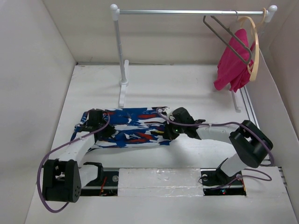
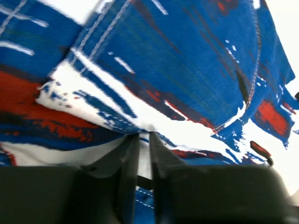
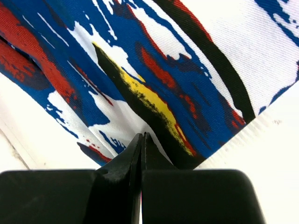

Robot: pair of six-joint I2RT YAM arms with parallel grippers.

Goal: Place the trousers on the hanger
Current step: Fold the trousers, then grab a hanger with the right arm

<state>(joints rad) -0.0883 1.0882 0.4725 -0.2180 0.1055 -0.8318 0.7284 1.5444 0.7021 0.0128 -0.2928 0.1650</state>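
Observation:
The trousers (image 1: 135, 125), in a blue, white, red and black brushstroke print, lie folded flat across the middle of the table. My left gripper (image 1: 108, 132) is at their left end. In the left wrist view the left gripper (image 2: 144, 135) is closing on a fold of the trousers (image 2: 187, 60). My right gripper (image 1: 166, 133) is at their right end. In the right wrist view the right gripper (image 3: 141, 135) is shut on the edge of the trousers (image 3: 177, 70). The grey wire hanger (image 1: 227, 37) hangs empty on the rail at the far right, well away from both grippers.
A white clothes rack stands at the back, with its rail (image 1: 187, 12) overhead and a post (image 1: 119, 56) just behind the trousers. A wooden hanger (image 1: 254, 51) with a magenta-pink garment (image 1: 232, 65) hangs beside the wire hanger. White walls enclose the table.

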